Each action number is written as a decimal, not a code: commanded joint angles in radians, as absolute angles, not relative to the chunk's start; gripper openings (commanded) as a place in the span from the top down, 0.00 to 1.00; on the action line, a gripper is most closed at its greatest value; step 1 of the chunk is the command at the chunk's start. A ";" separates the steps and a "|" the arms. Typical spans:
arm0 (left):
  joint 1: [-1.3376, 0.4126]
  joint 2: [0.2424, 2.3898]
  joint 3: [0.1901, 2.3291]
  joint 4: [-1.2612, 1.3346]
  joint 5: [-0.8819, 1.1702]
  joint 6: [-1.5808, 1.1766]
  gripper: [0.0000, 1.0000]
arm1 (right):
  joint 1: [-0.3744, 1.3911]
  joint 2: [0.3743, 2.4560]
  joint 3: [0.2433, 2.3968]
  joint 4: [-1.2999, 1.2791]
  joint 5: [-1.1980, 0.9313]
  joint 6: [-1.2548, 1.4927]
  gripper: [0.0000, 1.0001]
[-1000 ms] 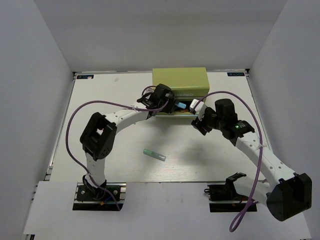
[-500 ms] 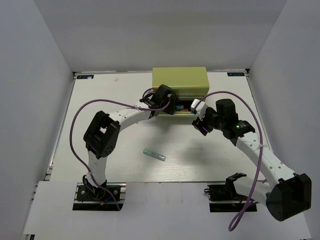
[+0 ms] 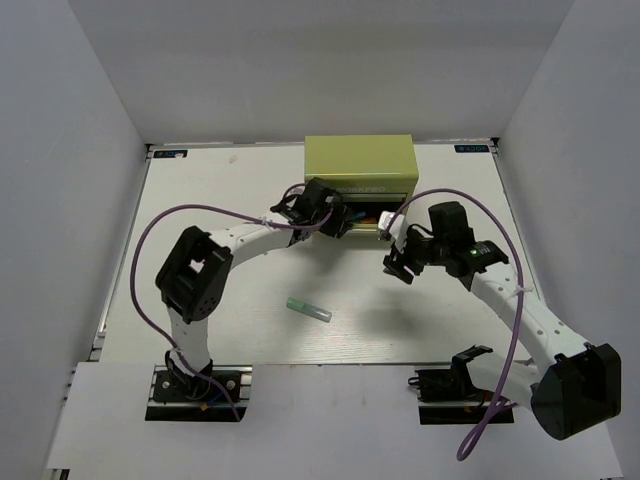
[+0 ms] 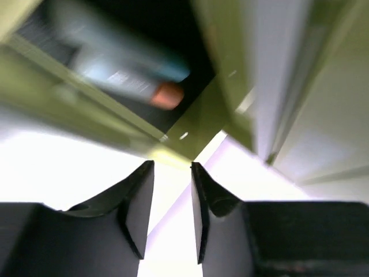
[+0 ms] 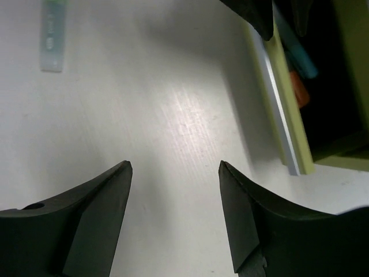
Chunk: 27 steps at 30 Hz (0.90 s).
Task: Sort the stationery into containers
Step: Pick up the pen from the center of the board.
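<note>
Left claw, barely parted and empty, sits at the open drawer of the toolbox holding the orange-ended stick, while right claw gapes empty above the desk, well apart from the green-ended stick.

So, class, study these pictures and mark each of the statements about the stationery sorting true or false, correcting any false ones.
1. A green-ended stick lies on the table, outside the toolbox. True.
2. The toolbox's drawer is shut. False: it is pulled open.
3. The right tool holds a pen. False: its jaws stand apart, with nothing between.
4. An orange-ended stick lies in the drawer. True.
5. The left tool hovers over the green-ended stick. False: it is at the drawer.
</note>
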<state>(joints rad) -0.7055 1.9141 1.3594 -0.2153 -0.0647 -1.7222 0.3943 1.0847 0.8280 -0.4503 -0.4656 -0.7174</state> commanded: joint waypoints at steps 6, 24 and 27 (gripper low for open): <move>-0.715 1.524 1.088 -0.276 -0.067 -1.507 0.64 | 0.406 1.130 0.813 -0.564 -0.707 -0.890 0.37; -0.693 0.678 0.612 -0.678 -0.372 -1.241 0.11 | 0.808 1.449 0.879 -0.295 -0.517 -0.556 0.24; -0.693 0.562 0.612 -0.767 -0.426 -1.270 0.10 | 0.873 1.524 0.943 -0.206 -0.427 -0.460 0.22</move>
